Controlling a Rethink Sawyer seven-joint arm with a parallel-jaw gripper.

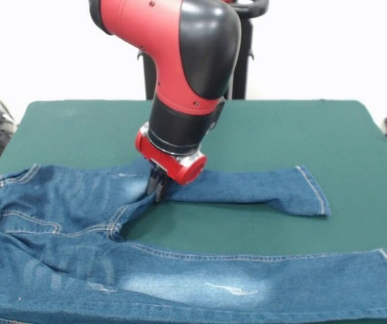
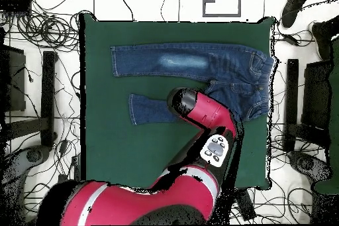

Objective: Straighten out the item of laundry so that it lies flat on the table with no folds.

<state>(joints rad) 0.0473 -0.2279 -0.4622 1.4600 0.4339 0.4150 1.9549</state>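
White wall behind; a dark green counter (image 1: 355, 135) fills the frame, with cables on the floor around it in the overhead view.

Fingers (image 1: 157, 191): dark, pointed down at the frame's centre, tips on the denim at the upper leg's inner edge near the crotch. They appear close together, but whether cloth is pinched between them cannot be determined. Above them sit the red wrist collar and the red-and-black arm (image 1: 180, 47), descending from the top of the frame.

Jeans (image 1: 79, 229): waistband at the left edge of the front view. Lower leg lies straight and flat to the lower right corner. Upper leg (image 1: 261, 189) extends right of centre and looks shorter, probably doubled under or bunched near the fingers.

Handling, as judged: denim is soft but fairly heavy and will drag on the felt rather than slide. Recommended hold: the hem of the upper leg at centre right, where the doubled seam offers a firm edge.
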